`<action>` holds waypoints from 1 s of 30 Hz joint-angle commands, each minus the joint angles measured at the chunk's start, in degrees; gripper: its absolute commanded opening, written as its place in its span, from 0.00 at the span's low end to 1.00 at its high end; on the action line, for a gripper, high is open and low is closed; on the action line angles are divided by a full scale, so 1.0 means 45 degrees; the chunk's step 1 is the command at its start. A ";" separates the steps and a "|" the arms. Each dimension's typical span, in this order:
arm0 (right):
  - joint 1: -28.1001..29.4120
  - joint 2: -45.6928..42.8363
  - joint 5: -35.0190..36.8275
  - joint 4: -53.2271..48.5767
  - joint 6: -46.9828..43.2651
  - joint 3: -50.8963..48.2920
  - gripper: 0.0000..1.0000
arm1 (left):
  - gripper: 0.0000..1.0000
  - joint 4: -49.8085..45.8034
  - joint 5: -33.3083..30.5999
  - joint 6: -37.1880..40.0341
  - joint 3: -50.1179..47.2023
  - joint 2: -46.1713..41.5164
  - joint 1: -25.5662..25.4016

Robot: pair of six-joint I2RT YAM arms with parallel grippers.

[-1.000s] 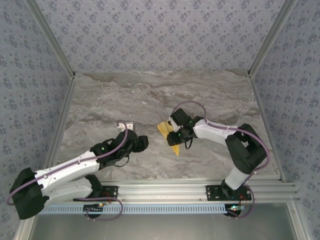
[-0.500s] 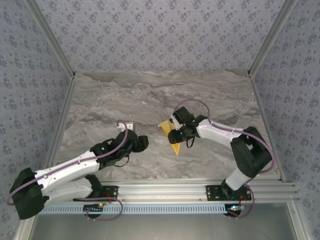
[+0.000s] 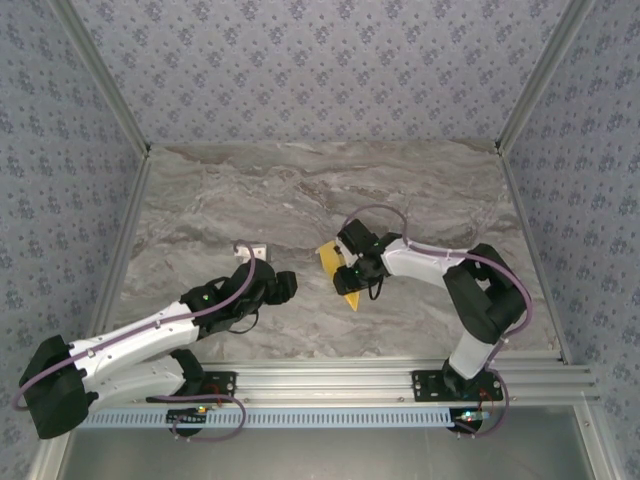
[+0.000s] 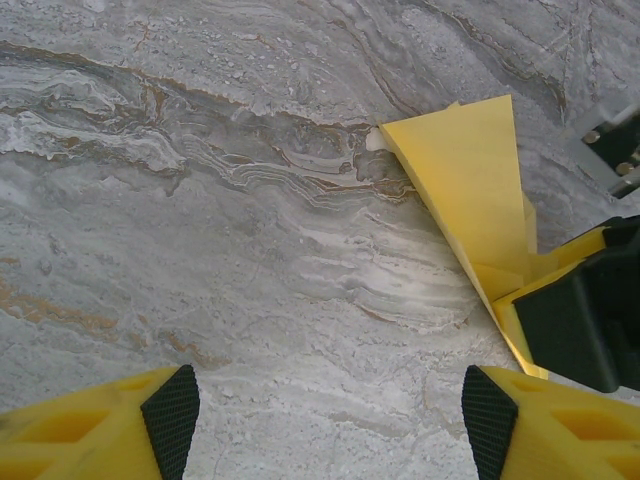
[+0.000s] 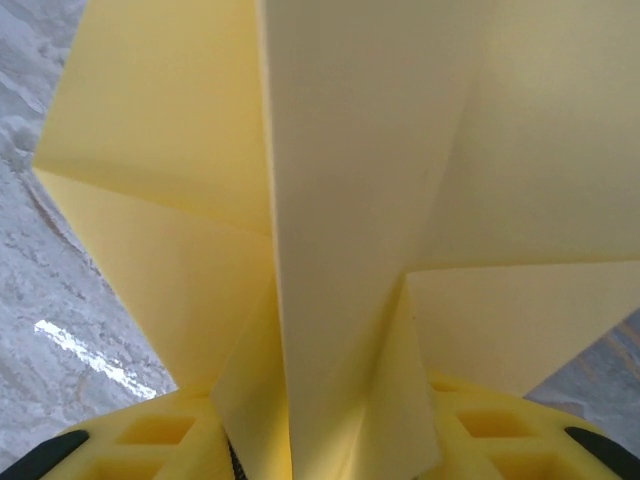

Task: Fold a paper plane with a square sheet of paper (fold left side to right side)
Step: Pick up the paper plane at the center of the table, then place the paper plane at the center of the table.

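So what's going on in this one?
Two arms are folding a yellow paper plane on a marble table. The right gripper is part open around the paper, already creased into a narrow pointed shape, near the table's middle. The left gripper hangs open over bare table to the left, apart from the paper.

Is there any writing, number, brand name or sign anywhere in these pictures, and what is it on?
No text can be read anywhere.
The folded yellow paper is blank.
The small white piece on the table near the left arm is too small to tell whether it is printed.
The wallpaper bears a flower pattern, no letters.
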 commanded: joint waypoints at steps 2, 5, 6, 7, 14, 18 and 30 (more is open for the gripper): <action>0.0260 0.0498 0.0860 -0.0752 0.0290 0.0721 0.41 | 0.72 -0.0177 -0.0170 0.0057 0.0051 -0.0146 0.0058; 0.0404 0.0775 0.1198 -0.0993 0.0402 0.1042 0.39 | 0.72 -0.0191 -0.0165 0.0048 0.0051 -0.0142 0.0059; 0.0443 0.0892 0.1288 -0.1081 0.0439 0.1131 0.39 | 0.72 -0.0201 -0.0151 0.0041 0.0033 -0.0145 0.0053; 0.0480 0.1023 0.1335 -0.1172 0.0463 0.1240 0.38 | 0.72 -0.0201 -0.0168 0.0038 0.0032 -0.0136 0.0057; 0.0670 0.1691 0.1684 -0.1402 0.0731 0.1479 0.26 | 0.72 -0.0250 -0.0118 -0.0002 -0.0053 -0.0187 0.0057; 0.0328 0.1344 0.1485 -0.1424 0.0949 0.1653 0.12 | 0.73 -0.0337 -0.0054 0.0029 -0.0056 -0.0315 0.0059; -0.1753 0.3010 0.2396 -0.3473 0.2082 0.6216 0.09 | 0.98 0.1254 0.1014 0.1161 -0.1042 -0.2049 0.0057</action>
